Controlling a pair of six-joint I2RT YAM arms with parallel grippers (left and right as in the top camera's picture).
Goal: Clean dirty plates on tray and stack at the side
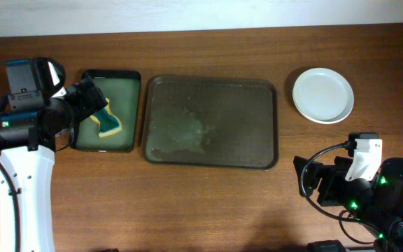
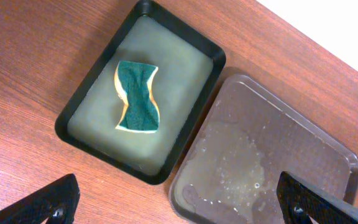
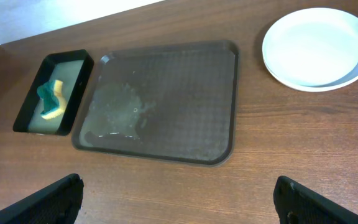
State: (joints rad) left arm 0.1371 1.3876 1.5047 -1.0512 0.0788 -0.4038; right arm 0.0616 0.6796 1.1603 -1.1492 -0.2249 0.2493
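The dark tray (image 1: 208,119) lies at the table's middle with no plates on it, only wet patches and droplets; it also shows in the left wrist view (image 2: 272,155) and the right wrist view (image 3: 166,99). White plates (image 1: 322,94) sit stacked on the table right of the tray, seen too in the right wrist view (image 3: 319,48); I cannot tell how many are in the stack. My left gripper (image 2: 179,202) is open and empty above the basin. My right gripper (image 3: 179,199) is open and empty over bare table to the right of the tray.
A black basin (image 1: 110,72) of green liquid stands left of the tray, with a green-and-yellow sponge (image 2: 137,96) lying in it. The left arm (image 1: 26,119) stands at the far left, the right arm (image 1: 369,189) at the front right.
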